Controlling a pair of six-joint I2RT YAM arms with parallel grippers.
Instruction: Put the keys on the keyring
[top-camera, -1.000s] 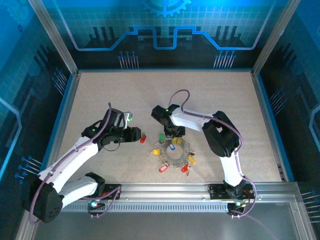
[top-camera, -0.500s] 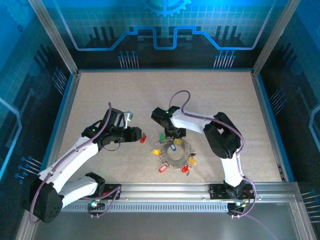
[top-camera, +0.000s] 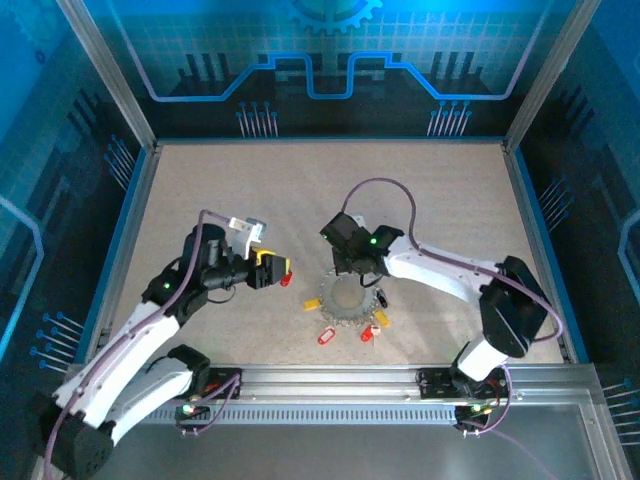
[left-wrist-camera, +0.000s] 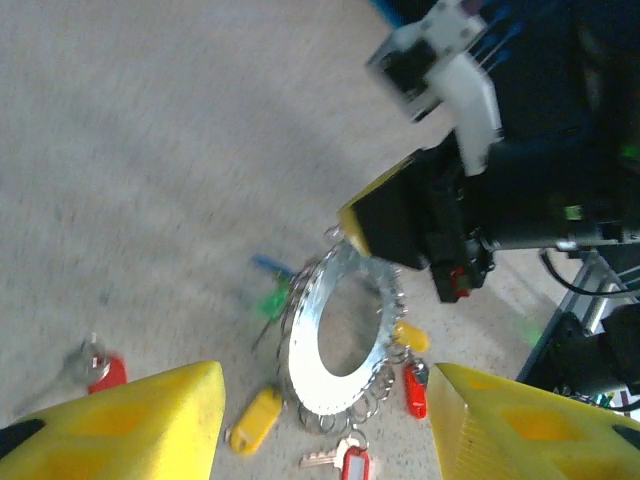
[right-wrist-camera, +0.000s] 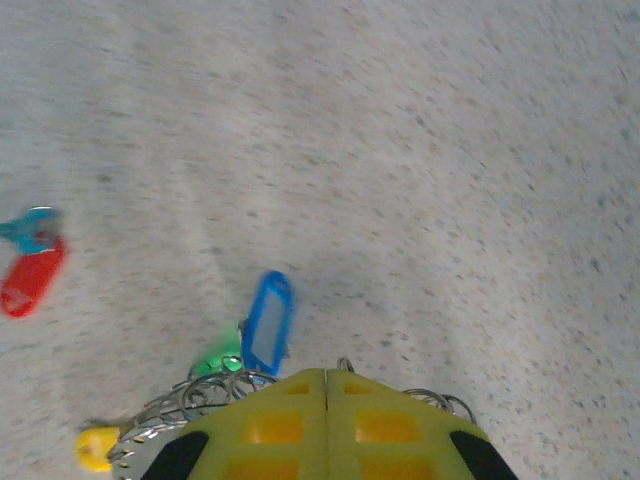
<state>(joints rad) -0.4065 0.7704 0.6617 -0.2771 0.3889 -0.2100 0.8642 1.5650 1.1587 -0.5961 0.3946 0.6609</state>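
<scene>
1. Top view: the ring (top-camera: 334, 311) is tilted, its far edge lifted off the counter (top-camera: 200, 200). Red and yellow keys (top-camera: 325, 337) fan round its near edge, and they look already hooked on. The right claw (top-camera: 352, 272) sits at the ring's far edge. The left claw (top-camera: 272, 268) hovers to the left of the ring, with a loose red key (top-camera: 285, 280) just beside its tips.
2. Left wrist: the left claw gapes wide, with nothing between its fingers (left-wrist-camera: 150, 420). The red key lies on the counter beyond the left finger, well apart from the ring. This one, I judge, is the part of the job left: picking it up and threading it.
3. Right wrist: the right claw's pads (right-wrist-camera: 270, 430) meet along a thin seam over the ring's edge. They nip the band. A blue key (right-wrist-camera: 267, 320) and a green key (right-wrist-camera: 220, 355) lie just ahead, near the ring, so most of the set seems done.
</scene>
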